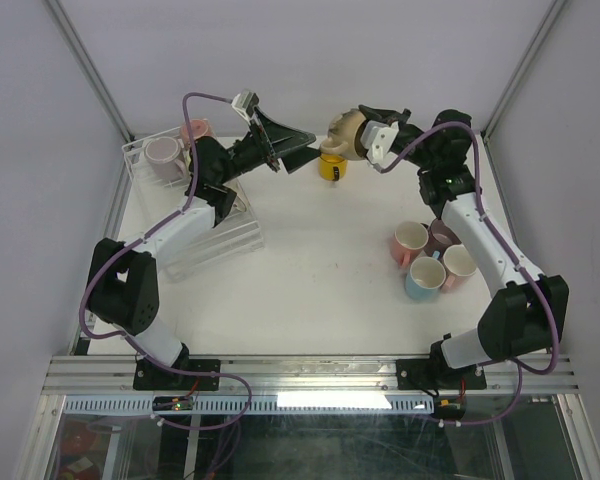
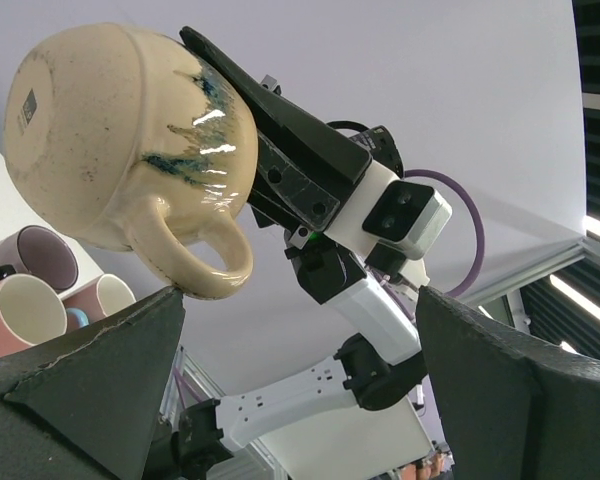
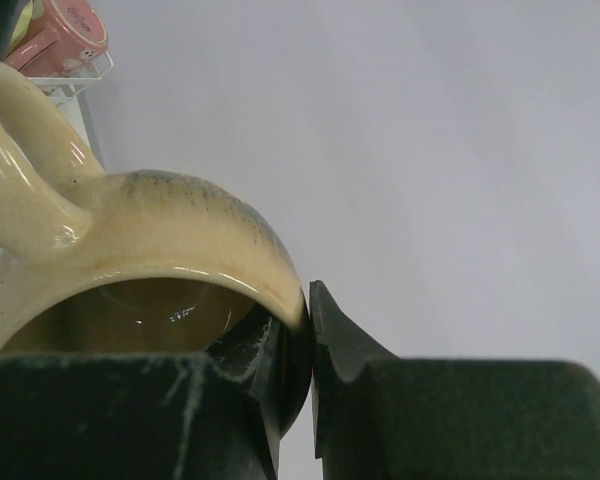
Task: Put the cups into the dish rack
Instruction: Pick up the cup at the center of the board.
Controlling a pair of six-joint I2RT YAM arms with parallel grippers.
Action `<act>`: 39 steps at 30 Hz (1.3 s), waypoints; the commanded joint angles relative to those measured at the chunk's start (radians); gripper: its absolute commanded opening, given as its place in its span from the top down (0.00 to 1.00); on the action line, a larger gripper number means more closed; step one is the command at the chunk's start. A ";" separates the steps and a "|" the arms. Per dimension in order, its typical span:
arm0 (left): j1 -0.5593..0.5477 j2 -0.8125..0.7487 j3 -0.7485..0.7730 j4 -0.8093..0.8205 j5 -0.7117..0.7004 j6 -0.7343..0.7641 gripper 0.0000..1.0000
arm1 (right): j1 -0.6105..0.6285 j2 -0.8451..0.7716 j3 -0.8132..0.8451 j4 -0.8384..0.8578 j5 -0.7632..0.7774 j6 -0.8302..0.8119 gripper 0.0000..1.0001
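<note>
A beige cup (image 1: 344, 130) hangs in the air at the back of the table, with my right gripper (image 1: 366, 130) shut on its rim. In the right wrist view one finger sits inside the beige cup (image 3: 130, 250) and the other outside the wall, either side of the right gripper's (image 3: 310, 350) pinch. My left gripper (image 1: 308, 146) is open just left of it. In the left wrist view the beige cup (image 2: 130, 150) is tilted with its handle down, touching the tip of one finger (image 2: 130, 360) of the left gripper (image 2: 300, 380). The clear dish rack (image 1: 220, 240) at the left holds a mauve cup (image 1: 163, 158) and a pink cup (image 1: 195, 130).
A yellow cup (image 1: 331, 167) stands on the table below the two grippers. Several cups (image 1: 425, 255) stand grouped at the right, beside the right arm. White walls close the table at the back and on both sides.
</note>
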 commanded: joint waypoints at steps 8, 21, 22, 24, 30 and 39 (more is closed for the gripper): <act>-0.008 -0.005 0.068 0.001 0.042 0.008 0.03 | 0.024 -0.094 0.036 0.155 -0.029 -0.102 1.00; -0.012 -0.003 0.061 0.028 0.072 -0.020 0.04 | 0.052 -0.113 -0.003 0.208 -0.059 -0.167 1.00; -0.012 -0.002 0.060 0.025 0.073 -0.020 0.05 | 0.052 -0.113 -0.004 0.212 -0.058 -0.166 1.00; -0.014 0.000 0.053 0.014 0.075 -0.014 0.05 | 0.053 -0.111 -0.001 0.223 -0.055 -0.162 1.00; -0.015 -0.001 0.016 -0.004 0.083 0.007 0.05 | 0.053 -0.105 0.010 0.249 -0.038 -0.130 1.00; -0.021 0.016 0.036 -0.058 0.103 0.036 0.10 | 0.055 -0.117 -0.004 0.258 -0.064 -0.124 1.00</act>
